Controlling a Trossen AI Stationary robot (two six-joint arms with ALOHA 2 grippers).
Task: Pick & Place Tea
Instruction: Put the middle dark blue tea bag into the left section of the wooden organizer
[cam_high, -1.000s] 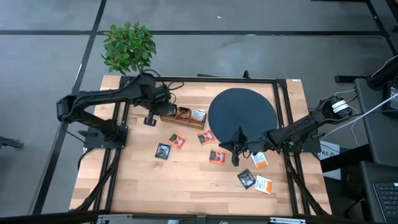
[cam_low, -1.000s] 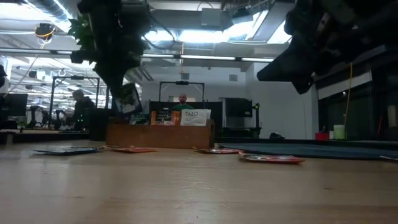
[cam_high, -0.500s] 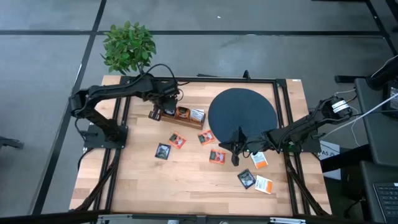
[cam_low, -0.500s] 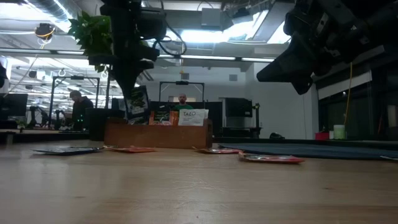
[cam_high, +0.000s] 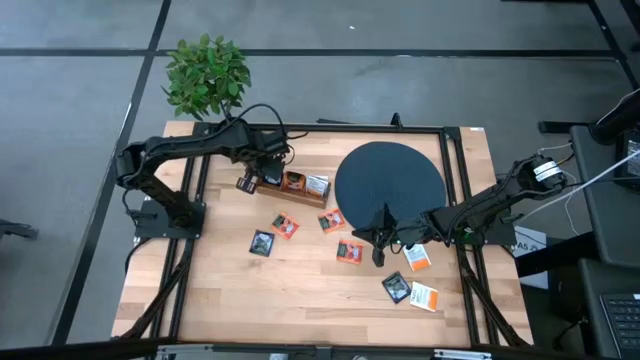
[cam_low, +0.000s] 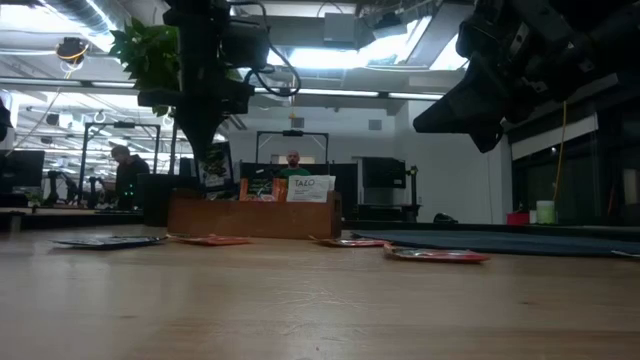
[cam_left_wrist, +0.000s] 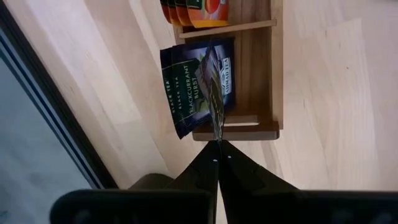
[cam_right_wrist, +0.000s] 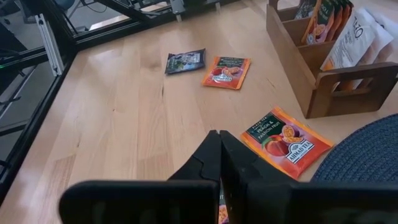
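Note:
My left gripper (cam_left_wrist: 217, 148) is shut on a dark blue tea sachet (cam_left_wrist: 198, 86), which hangs over the left end compartment of the wooden tray (cam_high: 296, 188). In the low view this sachet (cam_low: 214, 166) ends just above the tray's top edge (cam_low: 255, 198). Other sachets stand upright in the tray's compartments (cam_right_wrist: 323, 22). Several more sachets lie flat on the table, among them a dark one (cam_high: 262, 242) and a red-orange one (cam_high: 349, 252). My right gripper (cam_right_wrist: 219, 135) is shut, empty, and hovers over the table beside an orange sachet (cam_right_wrist: 285, 142). My left gripper pinches the dark blue sachet by its top edge (cam_left_wrist: 216, 132) between its two fingertips. The fingers come from above and point steeply down. The sachet hangs below them, slightly tilted and clear of the table; I cannot tell whether it touches the tray.
A big black round disc (cam_high: 389, 182) lies at the back right, next to the tray. A potted plant (cam_high: 206, 75) stands beyond the far left corner. A black frame (cam_high: 190, 200) runs along the table's sides. Bare wood lies along the near edge.
My left gripper has carried the dark blue sachet toward the table's right and far edges, to the tray's left end, rolling as it went. It has kept still for the last half second. The sachet stays hanging below the fingers.

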